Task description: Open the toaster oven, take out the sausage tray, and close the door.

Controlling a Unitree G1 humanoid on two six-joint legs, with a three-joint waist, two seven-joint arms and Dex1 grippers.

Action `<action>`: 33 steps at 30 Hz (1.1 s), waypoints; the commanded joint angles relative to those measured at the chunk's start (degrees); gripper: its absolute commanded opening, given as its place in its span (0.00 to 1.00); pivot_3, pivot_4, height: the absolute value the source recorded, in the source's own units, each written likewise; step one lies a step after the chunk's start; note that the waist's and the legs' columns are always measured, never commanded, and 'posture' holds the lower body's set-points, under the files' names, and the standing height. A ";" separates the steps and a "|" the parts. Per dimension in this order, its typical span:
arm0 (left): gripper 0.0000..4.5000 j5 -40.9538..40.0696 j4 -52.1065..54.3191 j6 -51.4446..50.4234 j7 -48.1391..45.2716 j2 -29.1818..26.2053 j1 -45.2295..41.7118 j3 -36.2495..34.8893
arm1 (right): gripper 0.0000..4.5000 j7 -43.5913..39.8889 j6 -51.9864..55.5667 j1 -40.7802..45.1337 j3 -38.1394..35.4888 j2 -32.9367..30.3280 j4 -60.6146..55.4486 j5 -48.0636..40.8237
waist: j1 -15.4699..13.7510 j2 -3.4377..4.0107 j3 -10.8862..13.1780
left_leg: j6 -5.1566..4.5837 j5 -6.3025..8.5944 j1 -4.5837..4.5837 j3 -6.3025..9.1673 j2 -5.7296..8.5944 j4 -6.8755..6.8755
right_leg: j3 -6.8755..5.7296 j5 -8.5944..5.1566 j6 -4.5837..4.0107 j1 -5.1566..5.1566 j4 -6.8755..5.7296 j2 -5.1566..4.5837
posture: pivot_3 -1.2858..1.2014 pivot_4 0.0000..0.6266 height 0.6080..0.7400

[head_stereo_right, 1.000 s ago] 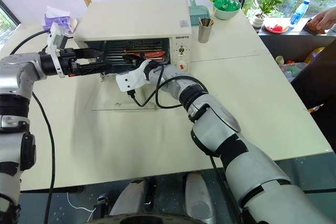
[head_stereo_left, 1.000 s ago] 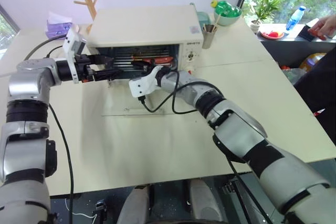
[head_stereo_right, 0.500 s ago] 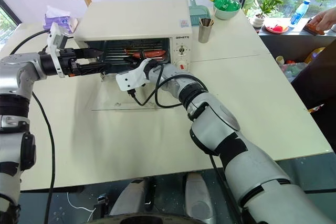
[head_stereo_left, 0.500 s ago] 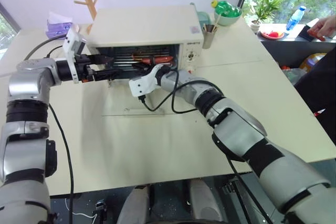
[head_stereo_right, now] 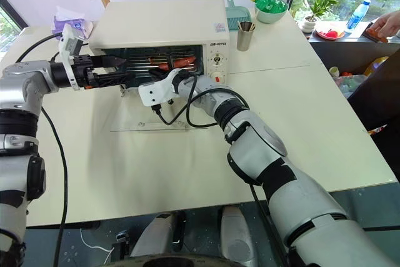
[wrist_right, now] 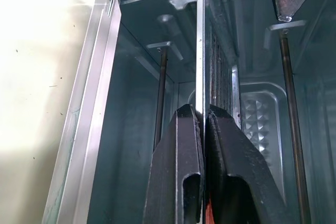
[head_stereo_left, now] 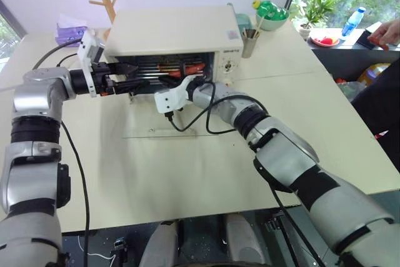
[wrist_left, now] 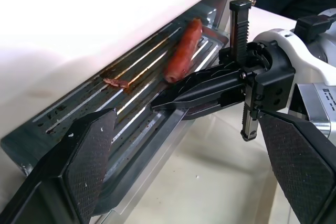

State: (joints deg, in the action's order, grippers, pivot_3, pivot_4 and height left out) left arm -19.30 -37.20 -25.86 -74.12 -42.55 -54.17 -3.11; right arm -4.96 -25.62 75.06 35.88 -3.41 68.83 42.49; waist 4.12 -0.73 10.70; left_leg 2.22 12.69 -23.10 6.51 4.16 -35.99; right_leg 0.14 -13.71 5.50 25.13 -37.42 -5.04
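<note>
The toaster oven (head_stereo_left: 172, 42) sits at about 12 o'clock on the table (head_stereo_left: 187, 167), its door (head_stereo_left: 159, 130) dropped flat toward the robot. The sausage tray (wrist_left: 131, 114) lies in the open mouth, its front lip poking out, one red sausage (wrist_left: 182, 51) on its ribbed bottom. The right hand (wrist_left: 173, 95) is pinched narrow on that front lip (the right wrist view shows the thin metal edge caught between both fingers (wrist_right: 178, 171)). The tray's long axis runs side to side across the mouth, so the pull looks to be straight out, toward 6 o'clock over the lowered door. The left hand (head_stereo_left: 128, 76) hangs spread wide at the tray's 9 o'clock end, gripping nothing. The right is the hand engaged; the left seems placed to steady the far end.
</note>
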 commanded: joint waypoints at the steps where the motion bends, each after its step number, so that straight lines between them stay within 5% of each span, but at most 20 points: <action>1: 1.00 0.16 0.10 0.71 -0.30 -0.65 -1.81 -0.83 | 0.01 -0.59 -0.64 0.45 -0.09 -1.06 -3.13 -0.07 | -0.02 0.00 0.00 | 0.00 0.00 0.00 0.00 0.00 0.00 | 0.00 0.00 0.00 0.00 0.00 0.00 | 0.52 0.24 1.00; 20: 1.00 3.44 -8.35 4.50 -3.82 1.09 -6.55 1.70 | 0.01 -17.40 7.22 -21.95 -5.15 -12.74 -46.13 -5.49 | -1.45 -0.05 -0.03 | -0.02 0.01 -0.09 0.04 0.07 -0.19 | -0.06 0.01 0.02 -0.16 0.09 -0.01 | 0.52 0.24 1.00; 33: 1.00 5.44 -12.08 6.00 -5.69 1.70 -8.75 1.80 | 0.01 -20.70 3.13 -31.73 -7.39 -22.72 -61.61 -6.40 | -1.65 -0.09 -0.03 | -0.03 0.01 -0.09 0.01 0.05 -0.23 | -0.15 0.00 0.02 -0.24 0.12 0.02 | 0.52 0.24 1.00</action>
State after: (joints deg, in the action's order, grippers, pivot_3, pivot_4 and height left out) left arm -14.21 -49.40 -20.81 -79.89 -39.82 -60.97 -0.70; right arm -25.88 -22.11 43.22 31.48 -25.27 10.18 37.30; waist 2.47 -0.82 10.67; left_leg 2.18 12.71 -23.19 6.52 4.21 -36.22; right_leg -0.01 -13.70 5.52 24.88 -37.30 -5.02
